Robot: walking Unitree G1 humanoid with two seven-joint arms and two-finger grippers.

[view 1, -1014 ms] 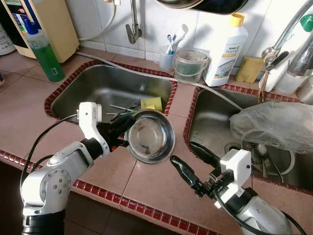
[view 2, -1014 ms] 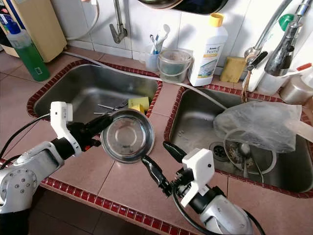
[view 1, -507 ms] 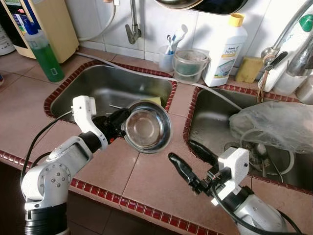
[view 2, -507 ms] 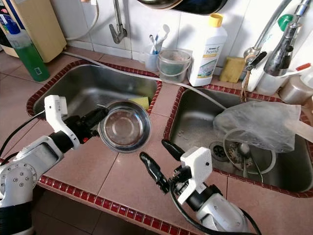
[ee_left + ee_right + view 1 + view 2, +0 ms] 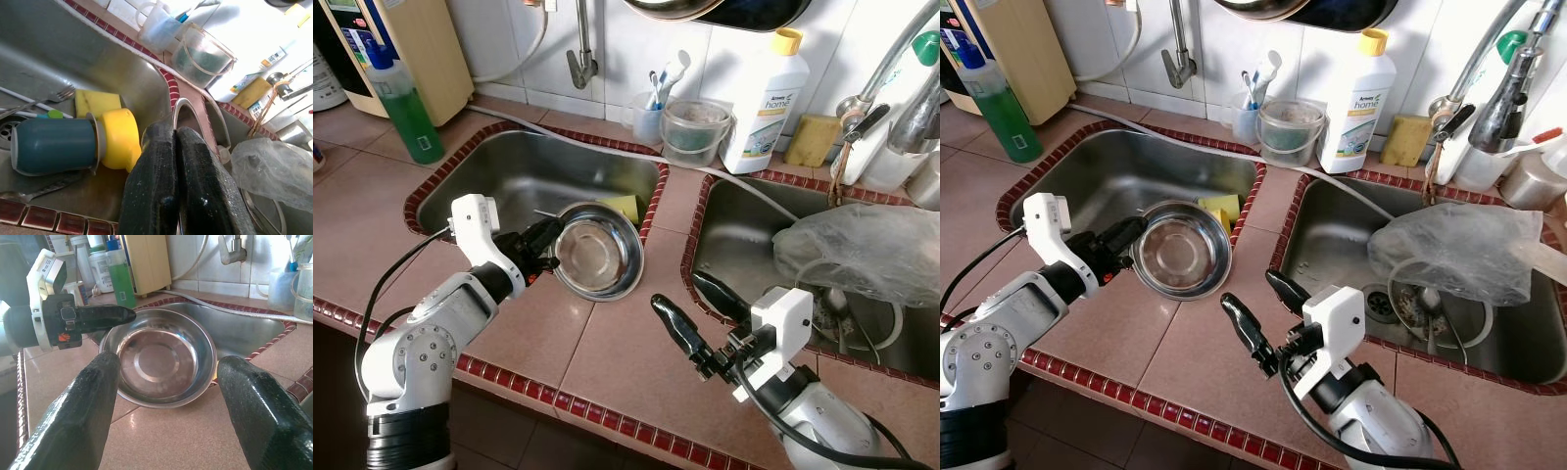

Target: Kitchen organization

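Observation:
A round steel bowl point(image 5: 597, 252) hangs tilted over the near right rim of the left sink point(image 5: 499, 162). My left gripper point(image 5: 543, 240) is shut on the bowl's left rim point(image 5: 188, 105), its two fingers pressed together. Beneath it in the sink lie a blue cup point(image 5: 54, 145), a yellow cup point(image 5: 120, 137), a yellow sponge point(image 5: 95, 102) and a fork point(image 5: 39, 100). My right gripper point(image 5: 680, 294) stands open above the tiled counter between the sinks, facing the bowl point(image 5: 161, 355) with nothing between its fingers.
The right sink holds a crumpled clear plastic bag point(image 5: 862, 250). A green soap bottle point(image 5: 406, 108) stands at the far left. A white detergent bottle point(image 5: 764, 93), a clear tub point(image 5: 695, 127) and a tap point(image 5: 578, 59) line the back wall.
My left gripper has carried the bowl left and away from me, off the counter tile to the left sink's rim. The right arm has shifted only slightly.

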